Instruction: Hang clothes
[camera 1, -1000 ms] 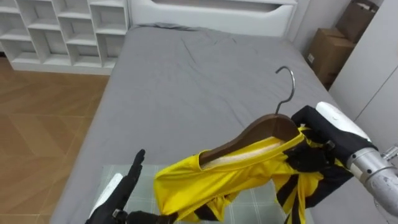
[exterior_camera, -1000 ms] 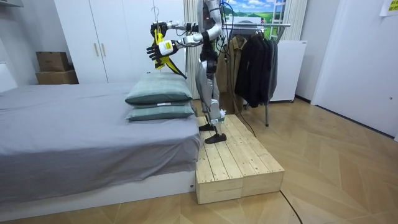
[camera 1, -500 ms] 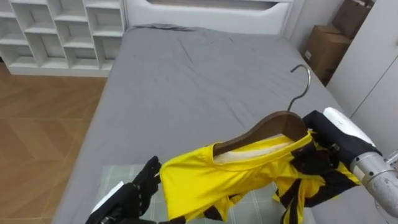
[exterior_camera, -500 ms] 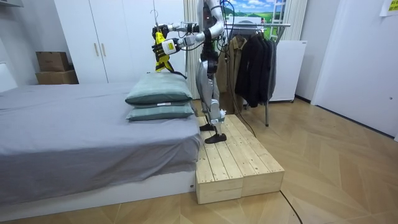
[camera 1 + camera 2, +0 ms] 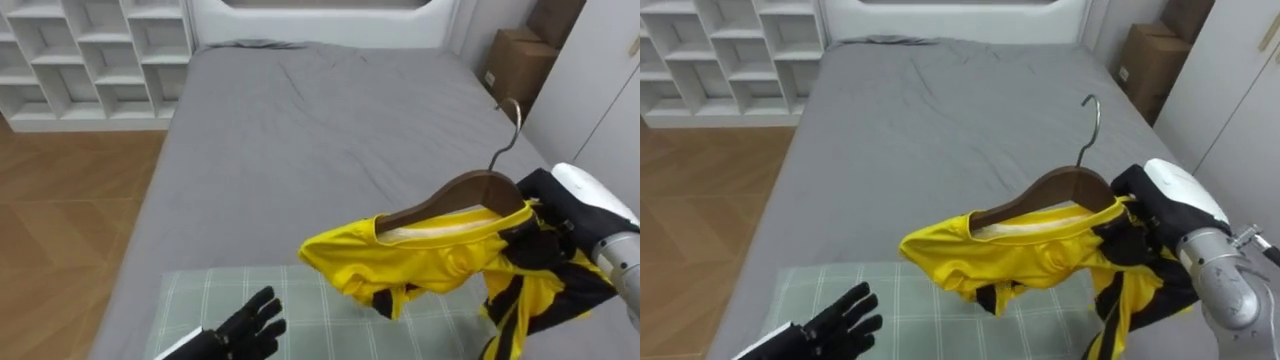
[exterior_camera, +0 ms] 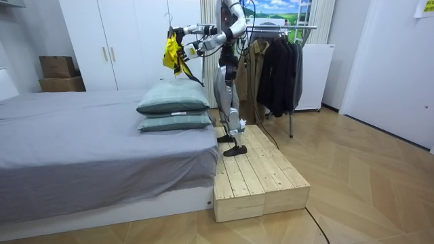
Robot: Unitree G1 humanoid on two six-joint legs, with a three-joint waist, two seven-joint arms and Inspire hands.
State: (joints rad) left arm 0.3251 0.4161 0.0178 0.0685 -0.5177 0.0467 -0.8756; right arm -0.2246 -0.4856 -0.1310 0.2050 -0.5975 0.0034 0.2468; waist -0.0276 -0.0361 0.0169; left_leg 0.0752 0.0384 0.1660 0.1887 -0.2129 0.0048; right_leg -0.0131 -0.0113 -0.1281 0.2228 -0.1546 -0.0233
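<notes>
Your left hand (image 5: 245,325) shows low in the eye views, fingers spread apart and holding nothing, over the near edge of a green checked pillow (image 5: 330,300). Well beyond that hand and to its left are a white shelf unit (image 5: 90,40) and a strip of wooden floor (image 5: 60,200). Straight ahead of it the grey bed (image 5: 300,120) runs away to a white headboard (image 5: 320,15). To the right of the left hand, and higher, the yellow garment (image 5: 430,255) drapes over a wooden hanger (image 5: 465,195), whose metal hook (image 5: 510,125) stands up in the air. Your right hand (image 5: 548,205) is clamped on the hanger's right end, dark fingers curled over the cloth there, and the garment's yellow and black tail hangs below that hand. Beyond the right hand a cardboard box (image 5: 520,55) sits beside a white wardrobe door (image 5: 600,100). In the room view you stand on a wooden platform (image 6: 261,173) by the bed, holding the garment out above the pillow. The clothes rack (image 6: 285,27) with its dark clothes (image 6: 278,64) is behind your back, so your own body stands between the hanger and the rail.
</notes>
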